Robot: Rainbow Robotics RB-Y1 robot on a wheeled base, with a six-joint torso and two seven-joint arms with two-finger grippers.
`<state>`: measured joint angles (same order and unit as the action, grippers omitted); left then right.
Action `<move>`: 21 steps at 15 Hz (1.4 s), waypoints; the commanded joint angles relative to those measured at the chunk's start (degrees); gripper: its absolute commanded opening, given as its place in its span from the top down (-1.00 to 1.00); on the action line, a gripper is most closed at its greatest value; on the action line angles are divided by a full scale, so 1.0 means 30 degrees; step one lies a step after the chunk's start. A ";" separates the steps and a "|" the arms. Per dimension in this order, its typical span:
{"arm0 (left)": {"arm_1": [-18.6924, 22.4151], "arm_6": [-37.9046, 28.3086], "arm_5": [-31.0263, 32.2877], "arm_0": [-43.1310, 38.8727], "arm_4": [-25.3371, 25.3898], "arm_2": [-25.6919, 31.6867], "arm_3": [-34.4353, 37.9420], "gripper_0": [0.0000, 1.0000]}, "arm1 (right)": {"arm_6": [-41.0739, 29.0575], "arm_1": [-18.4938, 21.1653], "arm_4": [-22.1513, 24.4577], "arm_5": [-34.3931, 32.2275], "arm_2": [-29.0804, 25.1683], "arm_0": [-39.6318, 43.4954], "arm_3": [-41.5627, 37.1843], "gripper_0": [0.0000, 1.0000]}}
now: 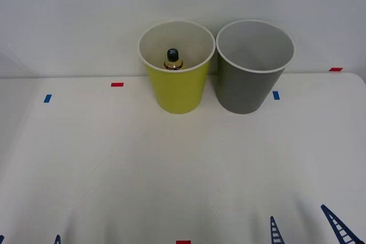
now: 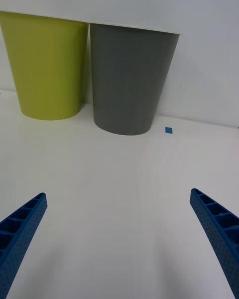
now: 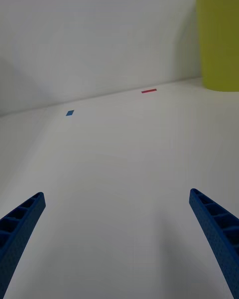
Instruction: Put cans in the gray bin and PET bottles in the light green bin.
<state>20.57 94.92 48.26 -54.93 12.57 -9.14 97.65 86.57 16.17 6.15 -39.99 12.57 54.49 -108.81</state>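
Note:
The light green bin (image 1: 177,87) stands at the back of the white table, and the gray bin (image 1: 250,87) touches it on the right. A PET bottle (image 1: 173,60) stands upright inside the light green bin, with its black cap and yellow shoulder showing. The cans are out of view, and the gray bin's floor is hidden. My right gripper (image 1: 306,227) is open and empty low at the front right, facing both bins (image 2: 50,65) (image 2: 130,79). My left gripper (image 1: 28,239) is open and empty at the front left, with the light green bin (image 3: 219,40) far off to its side.
Small tape marks lie on the table: red (image 1: 117,84) and blue (image 1: 47,98) at the back left, blue (image 1: 276,95) beside the gray bin, red (image 1: 335,69) at the far right, and red (image 1: 183,242) at the front edge. A pale wall rises behind the bins.

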 commanded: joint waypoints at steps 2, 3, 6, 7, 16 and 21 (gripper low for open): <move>0.0000 0.0000 -0.0003 0.0000 0.0000 0.0000 0.0000 -1.00 | 0.0000 0.0000 0.0000 0.0000 0.0000 0.0000 0.0000 -1.00; 0.0000 0.0000 -0.0003 0.0000 0.0000 0.0000 0.0000 -1.00 | 0.0000 0.0000 0.0000 0.0000 0.0000 0.0000 0.0000 -1.00; 0.0000 0.0000 -0.0003 0.0000 0.0000 0.0000 0.0000 -1.00 | 0.0000 0.0000 0.0000 0.0000 0.0000 0.0000 0.0000 -1.00; 0.0000 0.0000 -0.0003 0.0000 0.0000 0.0000 0.0000 -1.00 | 0.0000 0.0000 0.0000 0.0000 0.0000 0.0000 0.0000 -1.00; 0.0000 0.0000 -0.0003 0.0000 0.0000 0.0000 0.0000 -1.00 | 0.0000 0.0000 0.0000 0.0000 0.0000 0.0000 0.0000 -1.00; 0.0000 0.0000 -0.0003 0.0000 0.0000 0.0000 0.0000 -1.00 | 0.0000 0.0000 0.0000 0.0000 0.0000 0.0000 0.0000 -1.00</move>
<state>20.57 94.92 48.25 -54.93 12.57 -9.14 97.65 86.57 16.17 6.15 -39.99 12.57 54.49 -108.81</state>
